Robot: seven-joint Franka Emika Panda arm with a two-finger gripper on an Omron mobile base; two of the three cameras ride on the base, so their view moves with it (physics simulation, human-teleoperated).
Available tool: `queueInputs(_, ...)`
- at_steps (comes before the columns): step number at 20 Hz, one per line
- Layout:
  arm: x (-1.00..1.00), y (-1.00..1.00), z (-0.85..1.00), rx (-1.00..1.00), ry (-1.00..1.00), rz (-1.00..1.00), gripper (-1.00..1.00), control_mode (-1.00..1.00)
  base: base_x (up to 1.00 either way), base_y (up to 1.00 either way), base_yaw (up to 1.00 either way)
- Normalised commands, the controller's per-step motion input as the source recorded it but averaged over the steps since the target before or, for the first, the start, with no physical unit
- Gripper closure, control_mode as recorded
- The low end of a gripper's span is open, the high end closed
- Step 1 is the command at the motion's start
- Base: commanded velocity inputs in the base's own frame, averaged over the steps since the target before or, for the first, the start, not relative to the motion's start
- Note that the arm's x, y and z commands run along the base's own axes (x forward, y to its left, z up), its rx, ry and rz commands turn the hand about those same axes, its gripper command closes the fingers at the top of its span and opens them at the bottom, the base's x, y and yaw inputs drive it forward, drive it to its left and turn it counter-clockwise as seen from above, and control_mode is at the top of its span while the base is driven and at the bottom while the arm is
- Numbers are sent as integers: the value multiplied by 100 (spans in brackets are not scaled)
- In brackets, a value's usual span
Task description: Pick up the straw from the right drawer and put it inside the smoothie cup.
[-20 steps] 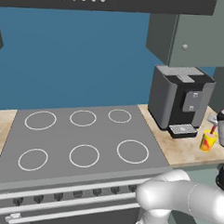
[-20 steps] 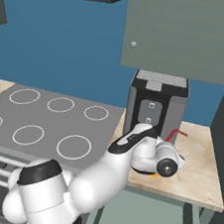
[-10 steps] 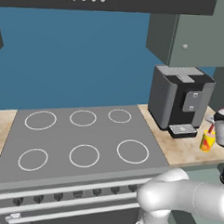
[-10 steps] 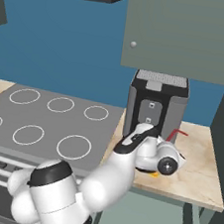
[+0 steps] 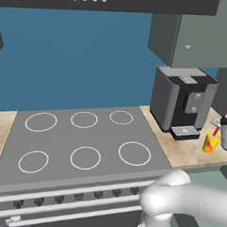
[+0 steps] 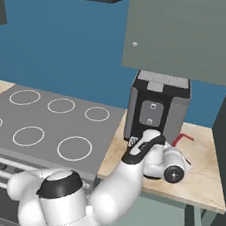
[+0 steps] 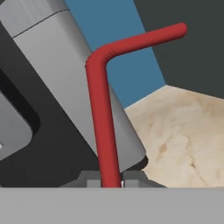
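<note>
**Arm and gripper pose**

Arm rises from the base, elbow bulging low in the left base view; forearm reaches forward and to the robot's right over the counter's right end; hand lies roughly level above the counter, its round end facing the right base camera; in the hand view the gripper shows both dark fingertips at the bottom edge, drawn close together; jaws clamp the straw partway up its stem, so the stem rises straight out from between them.

Matt red plastic-looking straw, pale mottled stone-like counter, smooth grey-black coffee machine
</note>
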Motion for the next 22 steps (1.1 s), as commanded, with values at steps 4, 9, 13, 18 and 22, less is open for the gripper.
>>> queueInputs(4,13,-1,-22,0,-1,0,100,-100,0,0,0)
queueInputs(9,8,0,-15,0,-3,0,100,-100,0,0,0)
queueInputs(13,-7,0,-1,0,-7,0,100,-100,0,0,0)
queueInputs(18,-53,0,0,0,-10,0,100,-100,0,0,0)
queueInputs(22,-9,6,0,-1,0,0,100,-100,0,0,0)
